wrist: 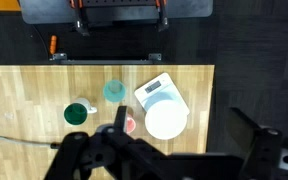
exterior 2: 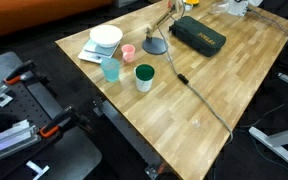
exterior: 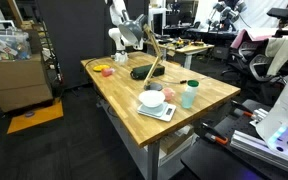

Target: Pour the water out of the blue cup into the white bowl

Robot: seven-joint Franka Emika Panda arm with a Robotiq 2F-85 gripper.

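The blue cup (exterior 2: 110,69) stands upright near the table's front edge, and also shows in an exterior view (exterior: 189,95) and in the wrist view (wrist: 113,92). The white bowl (exterior 2: 107,38) sits on a white kitchen scale (exterior 2: 92,52) close beside the cup; it also shows in an exterior view (exterior: 152,99) and in the wrist view (wrist: 166,121). My gripper (exterior: 133,37) hangs high above them both. In the wrist view its dark fingers (wrist: 179,150) are spread wide and hold nothing.
A small pink cup (exterior 2: 128,52) and a dark green round object (exterior 2: 144,75) stand next to the blue cup. A desk lamp (exterior 2: 156,45), a black case (exterior 2: 197,34) and a cable (exterior 2: 199,95) lie on the wooden table (exterior 2: 214,90).
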